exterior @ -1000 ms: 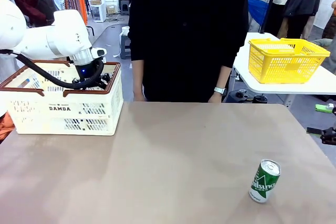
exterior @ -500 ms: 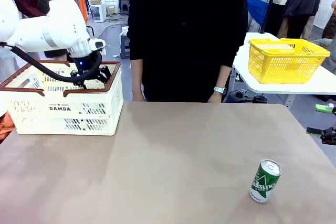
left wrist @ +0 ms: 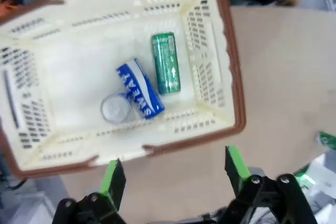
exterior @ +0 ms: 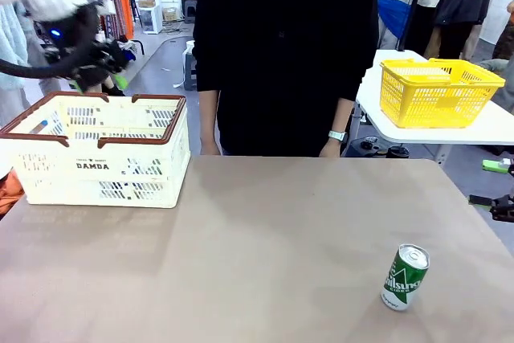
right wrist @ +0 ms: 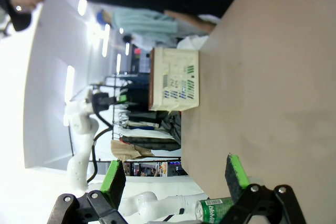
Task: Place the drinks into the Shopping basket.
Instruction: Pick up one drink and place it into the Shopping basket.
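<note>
Three drinks (left wrist: 166, 62) lie in the Shopping basket (left wrist: 231, 77); the fourth can (exterior: 405, 276) stands far right of it (right arm's pick, likely). Left end effector (left wrist: 174, 171), above the basket, and right end effector (right wrist: 174, 174) gape empty.

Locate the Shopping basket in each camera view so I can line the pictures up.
Front view: Shopping basket at the far left of the table, its DAMDA side facing the camera.
Left wrist view: Shopping basket seen from above, spread across the upper left.
Right wrist view: Shopping basket small and turned sideways, left of centre.
Shared landmark: the tan table it stands on.
</note>
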`<action>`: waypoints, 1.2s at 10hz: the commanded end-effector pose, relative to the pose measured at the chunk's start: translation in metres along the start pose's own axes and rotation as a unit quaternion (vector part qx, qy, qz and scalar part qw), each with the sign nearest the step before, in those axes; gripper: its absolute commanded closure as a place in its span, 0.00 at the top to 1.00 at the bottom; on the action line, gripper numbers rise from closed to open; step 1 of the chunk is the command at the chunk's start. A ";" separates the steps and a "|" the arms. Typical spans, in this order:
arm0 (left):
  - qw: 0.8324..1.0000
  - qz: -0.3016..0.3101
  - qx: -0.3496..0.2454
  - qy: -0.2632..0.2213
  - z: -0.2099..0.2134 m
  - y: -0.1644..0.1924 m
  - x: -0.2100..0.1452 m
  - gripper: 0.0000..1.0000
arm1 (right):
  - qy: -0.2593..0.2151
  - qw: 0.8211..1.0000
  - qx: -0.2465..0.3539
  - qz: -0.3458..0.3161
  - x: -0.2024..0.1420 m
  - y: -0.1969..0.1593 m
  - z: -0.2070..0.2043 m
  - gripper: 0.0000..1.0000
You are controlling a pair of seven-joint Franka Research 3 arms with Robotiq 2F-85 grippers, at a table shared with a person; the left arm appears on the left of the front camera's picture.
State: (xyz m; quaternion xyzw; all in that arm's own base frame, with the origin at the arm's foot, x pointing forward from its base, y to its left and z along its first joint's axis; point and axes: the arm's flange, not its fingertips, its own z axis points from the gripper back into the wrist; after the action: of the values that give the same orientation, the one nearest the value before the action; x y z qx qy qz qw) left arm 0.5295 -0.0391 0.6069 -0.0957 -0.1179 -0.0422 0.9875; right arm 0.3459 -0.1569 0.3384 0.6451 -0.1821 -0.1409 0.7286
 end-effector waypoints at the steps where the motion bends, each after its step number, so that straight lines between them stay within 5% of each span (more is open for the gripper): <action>1: 0.995 -0.028 -0.092 0.007 0.007 0.018 -0.047 1.00 | 0.006 1.000 -0.003 -0.008 0.001 0.005 0.002 1.00; 3: 0.968 -0.045 -0.242 0.046 0.009 0.047 -0.093 1.00 | 0.006 1.000 -0.003 -0.008 0.001 0.005 0.002 1.00; 6: 0.907 -0.048 -0.418 -0.028 -0.025 0.103 -0.191 1.00 | 0.006 1.000 -0.003 -0.008 0.001 0.005 0.002 1.00; 9: 0.883 -0.025 -0.462 -0.083 -0.082 0.118 -0.263 1.00 | 0.006 1.000 -0.003 -0.008 0.001 0.005 0.002 1.00; 12: 0.888 -0.021 -0.456 -0.064 -0.075 0.125 -0.257 1.00 | 0.006 1.000 -0.003 -0.008 0.001 0.005 0.002 1.00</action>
State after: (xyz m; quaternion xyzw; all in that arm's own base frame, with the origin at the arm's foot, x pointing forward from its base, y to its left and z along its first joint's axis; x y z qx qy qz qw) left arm 0.3112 0.0865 0.4378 -0.5323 -0.1460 -0.1038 0.8273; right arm 0.3459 -0.1568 0.3384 0.6451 -0.1820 -0.1408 0.7287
